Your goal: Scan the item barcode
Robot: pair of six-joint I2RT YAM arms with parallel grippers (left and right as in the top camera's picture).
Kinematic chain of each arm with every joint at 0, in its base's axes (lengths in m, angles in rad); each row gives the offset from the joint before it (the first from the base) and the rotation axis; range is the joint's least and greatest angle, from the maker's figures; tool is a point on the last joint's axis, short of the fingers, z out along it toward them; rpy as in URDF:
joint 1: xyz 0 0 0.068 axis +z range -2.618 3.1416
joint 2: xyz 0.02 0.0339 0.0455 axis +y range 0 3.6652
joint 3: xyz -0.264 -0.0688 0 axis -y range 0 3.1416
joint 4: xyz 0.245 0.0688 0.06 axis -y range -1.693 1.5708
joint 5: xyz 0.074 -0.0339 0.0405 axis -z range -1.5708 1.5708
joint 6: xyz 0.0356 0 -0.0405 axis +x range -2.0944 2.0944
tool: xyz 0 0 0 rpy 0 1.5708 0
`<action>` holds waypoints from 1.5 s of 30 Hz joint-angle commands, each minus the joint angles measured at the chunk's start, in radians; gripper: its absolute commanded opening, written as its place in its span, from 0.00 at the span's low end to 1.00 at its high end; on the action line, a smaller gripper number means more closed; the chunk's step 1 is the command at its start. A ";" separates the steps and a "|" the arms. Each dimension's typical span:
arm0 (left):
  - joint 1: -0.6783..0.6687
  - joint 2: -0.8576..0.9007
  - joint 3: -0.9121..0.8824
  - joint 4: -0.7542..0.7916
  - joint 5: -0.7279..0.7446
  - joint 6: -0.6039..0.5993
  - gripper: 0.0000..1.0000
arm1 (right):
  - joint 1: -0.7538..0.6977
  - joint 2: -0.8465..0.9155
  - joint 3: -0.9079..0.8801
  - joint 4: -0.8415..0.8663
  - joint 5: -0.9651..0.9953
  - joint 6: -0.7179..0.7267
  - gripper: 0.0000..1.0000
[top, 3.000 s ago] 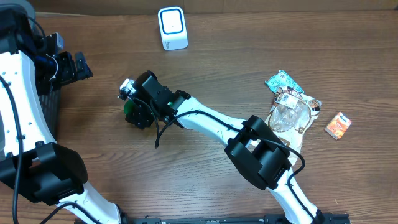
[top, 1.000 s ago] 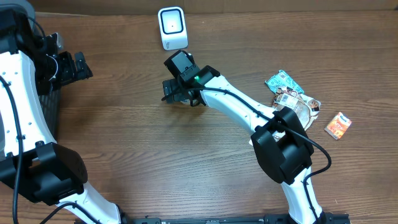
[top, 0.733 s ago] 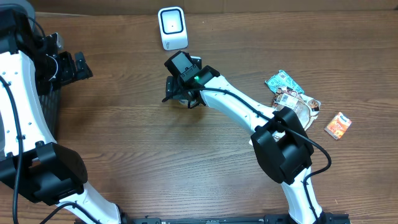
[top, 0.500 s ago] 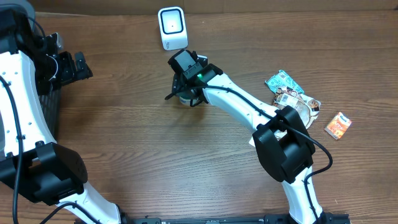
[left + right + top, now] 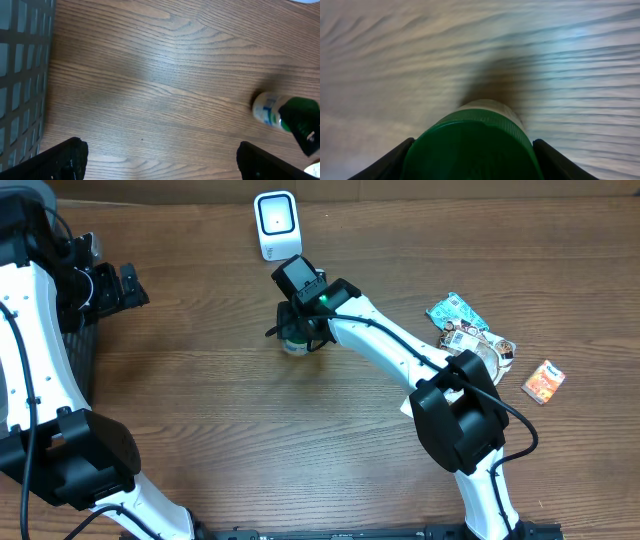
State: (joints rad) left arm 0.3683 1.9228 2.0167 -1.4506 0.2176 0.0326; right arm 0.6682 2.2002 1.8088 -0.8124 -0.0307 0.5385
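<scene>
overhead, the wooden table [image 5: 200, 420] carries everything, and the right arm [image 5: 390, 370] stretches across it toward the back, while the left gripper [image 5: 118, 286] hangs well apart at the far side, fingers spread wide and holding nothing

the white scanner [image 5: 277, 225] stands at the back edge with its window facing the front of the table; near it, in front and not touching, the bottle is held up off the table, directly under the right gripper [image 5: 298, 332]

that is the relation the coming move turns on: the bottle seems upright, its long axis running in line with the fingers that hold it from above, and the right arm is plainly the nearer one (the left is nowhere close)

right wrist view shows the two fingers [image 5: 402, 152] set against opposite sides of the green cap [image 5: 472, 142], which reads as a grip on the cap rather than a hover

the body is white with blue print on its label; no barcode shows from any view, so i judge the label will need turning toward the scanner now that the bottle is lifted
</scene>
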 commanded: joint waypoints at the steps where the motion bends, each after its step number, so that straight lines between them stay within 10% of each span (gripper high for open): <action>1: -0.002 0.000 0.006 0.000 0.012 -0.003 1.00 | -0.031 -0.082 0.051 0.006 -0.296 -0.219 0.59; 7: -0.002 0.000 0.006 0.000 0.012 -0.003 1.00 | -0.129 -0.163 0.051 -0.003 -0.949 -0.623 0.64; 17: -0.002 0.000 0.006 0.000 0.012 -0.003 1.00 | -0.321 -0.209 0.051 0.050 -1.541 -0.816 0.69; 35: -0.002 0.000 0.006 0.000 0.012 -0.003 1.00 | -0.346 -0.214 0.051 0.104 -1.511 -0.726 0.59; 45: -0.002 0.000 0.006 0.000 0.012 -0.003 1.00 | -0.268 -0.210 0.050 0.038 -0.769 -0.534 0.52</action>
State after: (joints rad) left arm 0.3683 1.9228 2.0167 -1.4506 0.2176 0.0326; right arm 0.3466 2.0232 1.8336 -0.7597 -1.1297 -0.0620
